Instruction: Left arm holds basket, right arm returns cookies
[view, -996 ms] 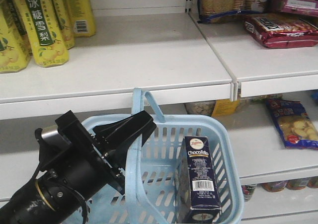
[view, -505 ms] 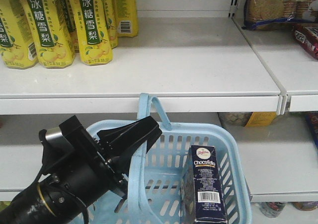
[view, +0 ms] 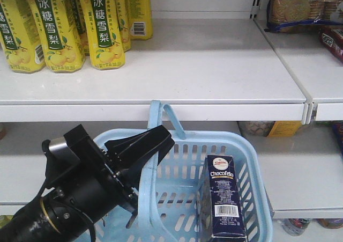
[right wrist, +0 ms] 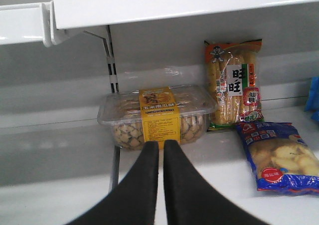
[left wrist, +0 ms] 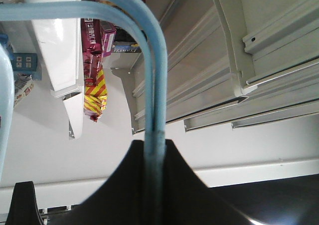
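left tool (view: 153,146) is clamped shut on the basket (view: 214,137) handle. the cookie box (view: 225,199) stands upright in its right corner. right tool (right wrist: 160,147) is closed on nothing. the box looks like light, crushable cardboard, so i'd grip gently across the narrow sides near the top.

Your front view is bright and evenly lit from above, the white shelf (view: 214,65) nearly washed out, soft shadow beneath it. The basket handle (left wrist: 153,85) blurs close to your left wrist camera; the right gripper (right wrist: 161,146) is dark, soft-edged at lower centre.
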You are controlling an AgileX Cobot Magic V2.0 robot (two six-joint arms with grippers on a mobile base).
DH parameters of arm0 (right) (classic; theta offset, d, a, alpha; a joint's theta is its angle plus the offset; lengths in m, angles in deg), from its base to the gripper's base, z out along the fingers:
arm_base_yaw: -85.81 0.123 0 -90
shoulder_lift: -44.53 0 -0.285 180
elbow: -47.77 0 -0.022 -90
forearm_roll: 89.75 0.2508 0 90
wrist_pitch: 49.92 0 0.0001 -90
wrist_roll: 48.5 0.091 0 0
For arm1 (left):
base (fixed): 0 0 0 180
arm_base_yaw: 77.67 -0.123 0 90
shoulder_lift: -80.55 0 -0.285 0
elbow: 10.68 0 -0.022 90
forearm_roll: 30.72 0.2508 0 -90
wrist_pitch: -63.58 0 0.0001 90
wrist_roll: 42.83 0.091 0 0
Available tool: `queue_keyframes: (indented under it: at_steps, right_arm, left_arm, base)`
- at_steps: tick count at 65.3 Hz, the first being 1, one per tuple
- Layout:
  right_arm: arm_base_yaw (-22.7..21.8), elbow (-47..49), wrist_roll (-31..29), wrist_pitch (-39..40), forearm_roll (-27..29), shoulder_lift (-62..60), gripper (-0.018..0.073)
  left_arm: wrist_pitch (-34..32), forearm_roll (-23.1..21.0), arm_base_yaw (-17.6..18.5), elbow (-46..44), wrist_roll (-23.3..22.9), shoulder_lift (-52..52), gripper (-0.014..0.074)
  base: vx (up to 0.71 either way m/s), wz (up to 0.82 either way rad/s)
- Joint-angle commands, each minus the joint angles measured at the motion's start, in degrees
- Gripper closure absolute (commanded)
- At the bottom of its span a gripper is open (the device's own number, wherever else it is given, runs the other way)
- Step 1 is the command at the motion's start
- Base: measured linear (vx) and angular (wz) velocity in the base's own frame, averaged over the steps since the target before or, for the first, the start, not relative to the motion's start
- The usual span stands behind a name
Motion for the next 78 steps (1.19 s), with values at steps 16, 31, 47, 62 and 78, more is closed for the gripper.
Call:
queue_keyframes:
  at_steps: [16,31,47,62,78]
  right_arm:
    - [0.1,-1.0,-0.5,4.4,-0.4,-0.7,0.0565]
    - [0.1,-1.0,-0.5,4.4,-0.4,-0.7,0.0565]
    - [0.1,-1.0,-0.5,4.4,-0.4,-0.7,0.0565]
    - [0.1,-1.0,-0.5,4.4,-0.4,-0.7,0.0565]
    - [0.1,-1.0,-0.5,4.4,-0.4,-0.7,0.0565]
  left_arm:
    - [-10.0,-3.0,-0.1,-1.6,0.4,-1.8,0.0599]
    - [-10.0,-3.0,-0.1,-1.6,0.4,-1.8,0.0599]
    - [-10.0,-3.0,-0.1,-1.6,0.4,-1.8,0.0599]
    - [-10.0,-3.0,-0.1,-1.6,0.4,-1.8,0.0599]
    - [-10.0,-3.0,-0.1,-1.6,0.4,-1.8,0.0599]
  base:
    - [-0.01,0.05]
    - [-0.01,0.06]
    - [0.0,0.0]
    - [0.0,0.0]
    - [0.0,0.0]
